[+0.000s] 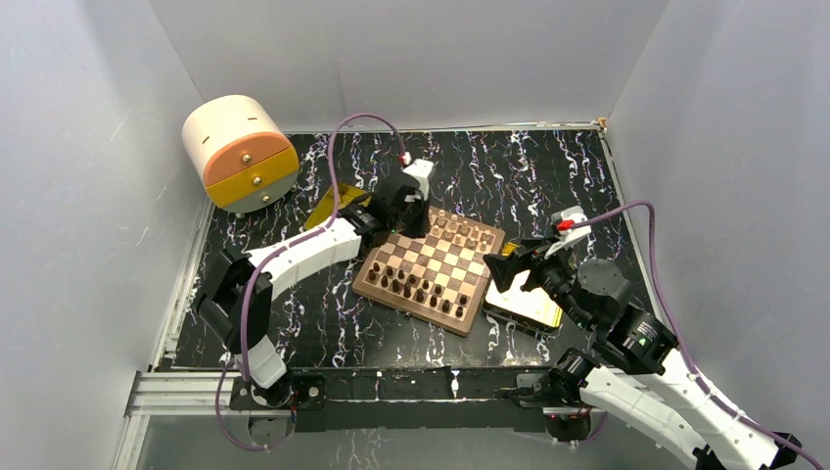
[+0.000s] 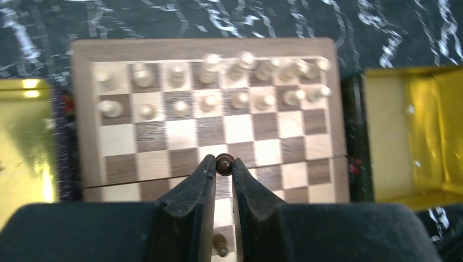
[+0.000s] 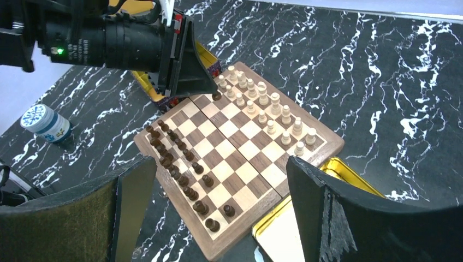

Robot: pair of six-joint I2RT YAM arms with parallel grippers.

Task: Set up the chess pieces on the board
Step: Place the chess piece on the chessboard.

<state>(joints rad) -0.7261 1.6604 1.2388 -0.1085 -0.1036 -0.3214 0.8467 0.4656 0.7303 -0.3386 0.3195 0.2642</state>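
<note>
The square wooden chessboard with tan and brown checks (image 1: 442,262) lies turned at an angle in the middle of the black, white-veined table (image 1: 548,176). Two rows of light tan chess pieces (image 3: 267,106) stand along its far side, and two rows of dark brown chess pieces (image 3: 180,164) along the side nearer the arms.

The left gripper (image 2: 221,170) reaches over the far-left part of the board. Its jaws are drawn narrow and pinch the round head of one small dark piece (image 2: 224,162) right at the fingertips. From the left wrist view this piece sits over the middle squares, on the near side of the light rows. Whether its base touches the board I cannot tell.

The right gripper (image 3: 219,164) hangs at the board's right edge with its jaws spread wide and nothing between them. It is above a shiny gold rectangular tray (image 1: 524,304) that lies just beside the board. A second gold tray (image 1: 333,206) lies at the board's far-left side, partly hidden by the left arm.

Off to the far left stands a cream cylindrical box with orange and yellow drawers (image 1: 240,152). The right wrist view also shows a small white-and-blue jar (image 3: 46,123) well apart from the board.
</note>
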